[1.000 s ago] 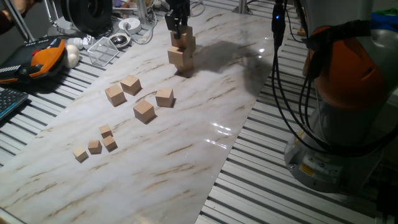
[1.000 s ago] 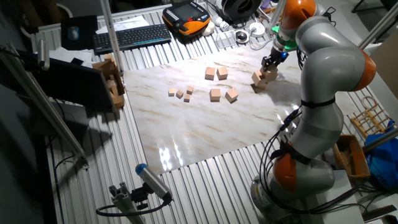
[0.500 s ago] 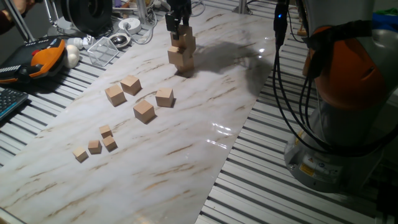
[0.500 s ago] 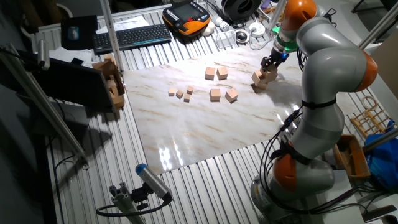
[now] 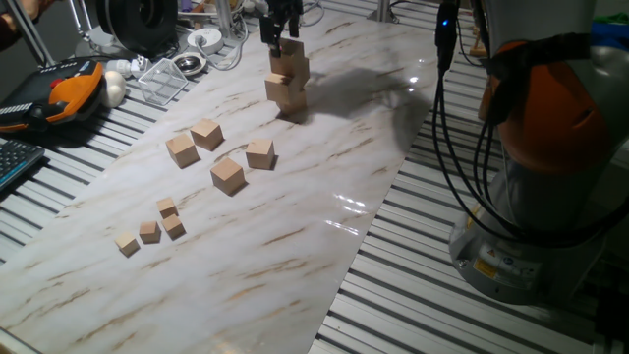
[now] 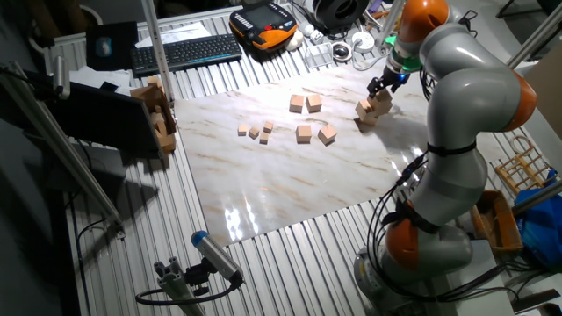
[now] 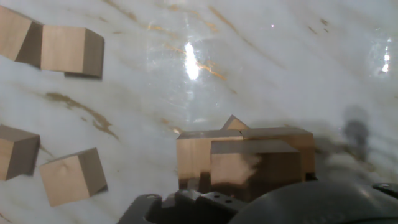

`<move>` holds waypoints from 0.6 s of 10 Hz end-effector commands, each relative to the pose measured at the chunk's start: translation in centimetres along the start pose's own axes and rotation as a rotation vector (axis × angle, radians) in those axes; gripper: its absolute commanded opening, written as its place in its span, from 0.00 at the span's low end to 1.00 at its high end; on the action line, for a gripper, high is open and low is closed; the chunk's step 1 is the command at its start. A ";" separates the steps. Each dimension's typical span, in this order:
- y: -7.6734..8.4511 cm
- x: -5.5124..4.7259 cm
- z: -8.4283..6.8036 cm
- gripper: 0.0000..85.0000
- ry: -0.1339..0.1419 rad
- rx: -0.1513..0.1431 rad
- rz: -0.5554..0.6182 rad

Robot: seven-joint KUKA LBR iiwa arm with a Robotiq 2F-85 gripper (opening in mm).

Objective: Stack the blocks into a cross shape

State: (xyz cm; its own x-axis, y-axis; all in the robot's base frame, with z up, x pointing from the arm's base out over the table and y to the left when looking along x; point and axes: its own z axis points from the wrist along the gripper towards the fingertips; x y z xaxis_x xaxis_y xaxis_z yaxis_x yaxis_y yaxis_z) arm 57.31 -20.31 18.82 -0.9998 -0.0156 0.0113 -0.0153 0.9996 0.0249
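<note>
A small stack of tan blocks (image 5: 287,84) stands at the far end of the marble board (image 5: 324,167); the other fixed view shows the stack (image 6: 372,107) too. My gripper (image 5: 279,31) hangs just above its top block, fingers apart and holding nothing. The hand view looks straight down on the stack (image 7: 245,158), with the fingers themselves along the bottom. Several loose blocks lie mid-board: one (image 5: 182,149), another (image 5: 206,133), a third (image 5: 259,153), and one (image 5: 227,174) nearest the front.
Several much smaller cubes (image 5: 157,228) lie near the board's front left. A clear plastic box (image 5: 162,79), an orange pendant (image 5: 69,88) and a keyboard (image 6: 184,51) sit beyond the board's edge. The arm's base (image 5: 531,197) and cables stand at the right.
The gripper has lifted a little off the top of the stack. The stack and the loose blocks have stayed put.
</note>
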 end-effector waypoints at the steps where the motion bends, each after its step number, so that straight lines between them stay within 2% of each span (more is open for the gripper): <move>1: 0.3 -0.1 -0.8 1.00 -0.001 0.006 0.004; 2: 0.8 -0.1 -1.5 0.80 -0.001 0.012 0.004; 3: 1.3 -0.2 -1.9 0.80 0.002 0.014 0.004; 5: 2.8 -0.3 -2.7 0.40 0.013 0.018 -0.005; 6: 3.7 -0.3 -2.9 0.40 0.016 0.015 -0.003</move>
State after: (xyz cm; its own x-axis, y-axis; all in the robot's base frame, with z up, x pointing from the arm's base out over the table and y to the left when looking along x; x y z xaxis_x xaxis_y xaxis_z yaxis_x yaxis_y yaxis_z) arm 57.60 -16.47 21.83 -0.9995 -0.0144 0.0272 -0.0141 0.9998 0.0110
